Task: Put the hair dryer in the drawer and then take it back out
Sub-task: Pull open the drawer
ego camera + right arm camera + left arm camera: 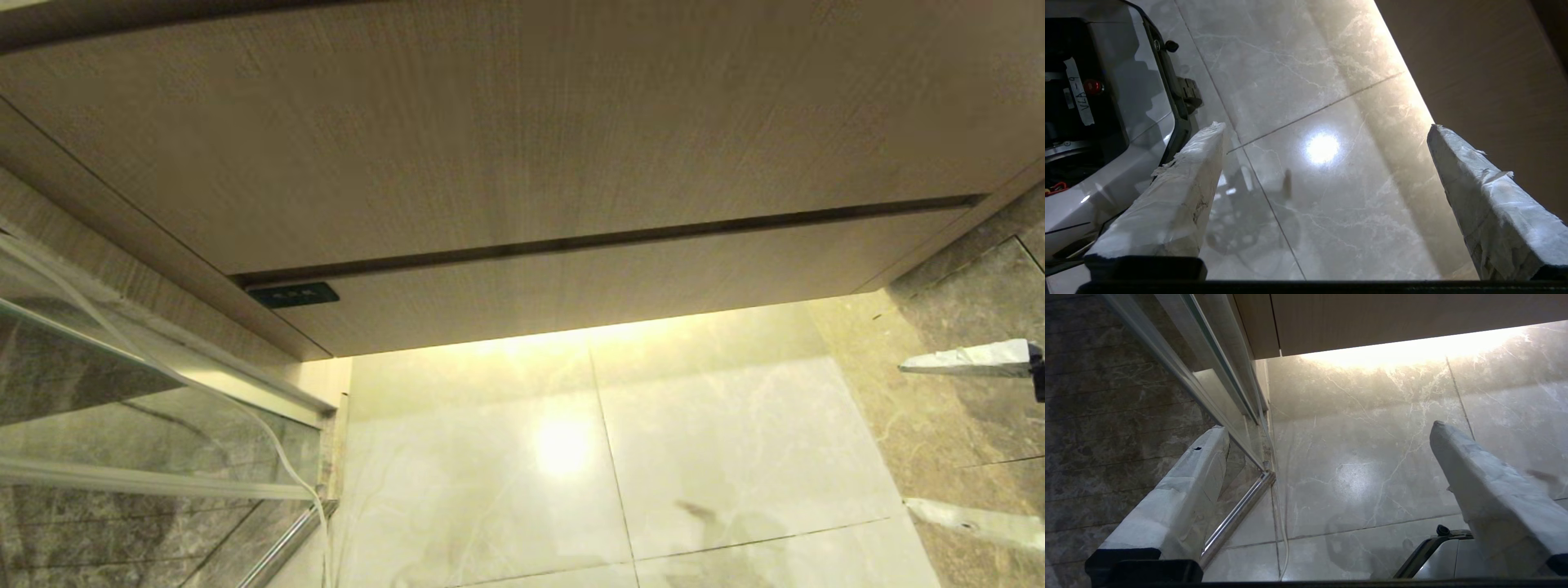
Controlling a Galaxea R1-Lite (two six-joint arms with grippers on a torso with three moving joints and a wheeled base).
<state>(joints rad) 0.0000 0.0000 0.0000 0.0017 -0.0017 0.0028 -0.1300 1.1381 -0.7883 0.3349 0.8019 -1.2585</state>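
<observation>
Both grippers stand wide and empty — the right gripper (1327, 134) hangs over the marble floor (694, 457) with the drawer (620, 282) shut just ahead of its fingertips, the left gripper (1327, 433) parked low beside the glass screen (1180, 355). No hair dryer shows anywhere, so its place cannot be told. Judging from here, the risk is the flat handleless front: fingers could slide off it or catch the taller panel (506, 122) above instead — the right arm itself is cut off at the head view's edge
</observation>
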